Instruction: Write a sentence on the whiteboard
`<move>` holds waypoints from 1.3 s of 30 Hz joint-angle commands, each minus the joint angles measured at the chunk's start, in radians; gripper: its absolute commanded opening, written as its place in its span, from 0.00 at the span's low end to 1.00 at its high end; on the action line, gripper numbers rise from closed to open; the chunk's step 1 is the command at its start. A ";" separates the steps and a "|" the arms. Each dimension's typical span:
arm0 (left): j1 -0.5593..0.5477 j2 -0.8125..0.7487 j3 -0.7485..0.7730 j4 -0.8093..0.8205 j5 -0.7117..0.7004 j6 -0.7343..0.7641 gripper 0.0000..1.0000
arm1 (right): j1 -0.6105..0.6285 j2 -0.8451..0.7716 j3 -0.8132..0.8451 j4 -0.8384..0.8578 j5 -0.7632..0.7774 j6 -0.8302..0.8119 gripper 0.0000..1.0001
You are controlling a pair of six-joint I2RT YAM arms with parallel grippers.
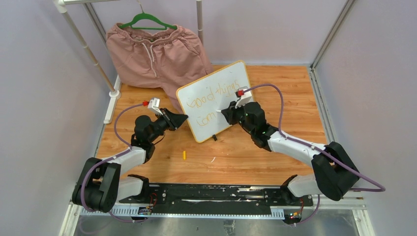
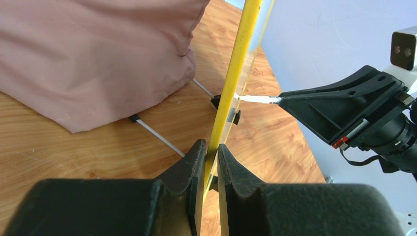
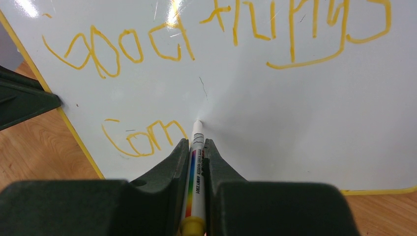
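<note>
The whiteboard (image 1: 216, 83) stands tilted on the wooden table, with its yellow frame edge-on in the left wrist view (image 2: 238, 59). The sentence (image 3: 216, 34) reads "good things" in orange on the top line, with "com" (image 3: 142, 137) below it. My left gripper (image 1: 184, 118) is shut on the board's left edge (image 2: 211, 152). My right gripper (image 1: 225, 112) is shut on a white marker (image 3: 195, 162). The marker's tip touches the board just right of "com". The tip also shows in the left wrist view (image 2: 255, 99).
Pink shorts (image 1: 155, 54) hang on a green hanger from a white rack (image 1: 91, 54) at the back left, touching the table behind the board. A small yellow cap (image 1: 184, 155) lies on the table in front. A black clip foot (image 1: 215, 137) holds the board's lower edge.
</note>
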State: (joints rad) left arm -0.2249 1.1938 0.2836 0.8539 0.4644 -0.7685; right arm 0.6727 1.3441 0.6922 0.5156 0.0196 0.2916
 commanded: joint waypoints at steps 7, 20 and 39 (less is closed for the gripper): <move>-0.014 -0.003 0.002 0.028 0.028 0.009 0.18 | -0.013 0.005 -0.032 0.017 -0.004 0.017 0.00; -0.014 -0.002 0.003 0.028 0.029 0.007 0.18 | -0.012 -0.029 -0.063 0.001 -0.004 0.020 0.00; -0.016 -0.004 0.004 0.028 0.030 0.008 0.18 | -0.045 -0.048 0.009 -0.006 0.002 0.011 0.00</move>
State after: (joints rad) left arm -0.2253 1.1938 0.2836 0.8551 0.4675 -0.7689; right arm 0.6453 1.2781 0.6556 0.4976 0.0189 0.3065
